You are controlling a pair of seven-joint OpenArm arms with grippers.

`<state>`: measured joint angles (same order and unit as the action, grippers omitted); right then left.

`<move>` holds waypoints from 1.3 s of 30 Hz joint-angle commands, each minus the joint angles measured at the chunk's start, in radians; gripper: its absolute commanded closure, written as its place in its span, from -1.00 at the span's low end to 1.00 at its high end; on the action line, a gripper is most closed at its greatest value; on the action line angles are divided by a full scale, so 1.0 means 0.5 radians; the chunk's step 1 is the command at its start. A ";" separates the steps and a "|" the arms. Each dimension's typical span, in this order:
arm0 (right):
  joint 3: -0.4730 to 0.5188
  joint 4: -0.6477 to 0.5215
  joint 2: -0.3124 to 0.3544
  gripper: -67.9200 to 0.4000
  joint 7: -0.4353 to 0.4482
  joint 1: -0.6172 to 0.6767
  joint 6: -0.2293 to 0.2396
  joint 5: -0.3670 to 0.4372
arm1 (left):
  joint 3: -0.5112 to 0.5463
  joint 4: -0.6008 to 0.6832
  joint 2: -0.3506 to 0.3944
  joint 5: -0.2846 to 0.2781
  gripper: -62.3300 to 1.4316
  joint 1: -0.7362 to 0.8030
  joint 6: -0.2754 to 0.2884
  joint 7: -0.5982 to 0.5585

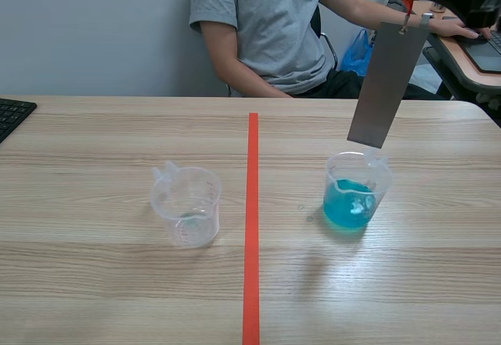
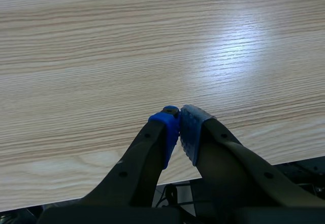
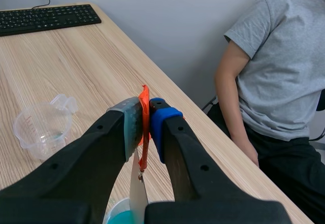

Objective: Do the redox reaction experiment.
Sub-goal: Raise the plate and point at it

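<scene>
Strip: flat grey metal strip [image 1: 387,83], long rectangle, matte, hangs tilted from a thin orange-red tag [image 3: 144,127]
R gripper: right gripper [image 3: 144,115] raised, pads clamped on the tag; strip dangles below the fingers, not touched by them
Blue beaker: clear plastic beaker w/ spout [image 1: 356,192], approx half full of blue liquid, R of tape line [image 1: 251,228]
Strip vs beaker: strip's lower edge close over the rim, above the liquid
Empty beaker: clear plastic measuring cup [image 1: 186,204], spout, printed scale, L of tape line, well apart from blue beaker
L gripper: left gripper [image 2: 179,117] low over bare wood near table edge, blue pads pressed together, nothing between
Table: pale wood-grain table [image 1: 94,267], smooth, glossy patch
Misc: black keyboard [image 1: 12,114] at far L; person in grey tee [image 1: 266,24] seated across
</scene>
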<state>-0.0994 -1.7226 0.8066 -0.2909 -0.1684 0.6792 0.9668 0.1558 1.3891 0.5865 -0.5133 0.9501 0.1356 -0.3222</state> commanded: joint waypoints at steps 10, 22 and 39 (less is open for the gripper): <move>0.043 -0.031 0.043 0.96 0.032 -0.034 -0.011 0.027 | 0.003 0.150 0.418 0.000 0.81 -0.067 0.361 -0.053; 0.043 -0.031 0.043 0.96 0.009 -0.028 -0.010 0.027 | -0.348 0.219 0.770 -0.007 0.81 -0.819 0.679 -0.047; 0.043 -0.031 0.042 0.96 0.011 -0.028 -0.010 0.027 | -1.940 0.041 0.353 -0.005 0.81 -2.468 0.433 0.385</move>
<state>-0.0994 -1.7226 0.8066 -0.2977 -0.1680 0.6769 0.9695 -0.8284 1.4258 0.7803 -0.5060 -0.2787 0.3595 -0.1207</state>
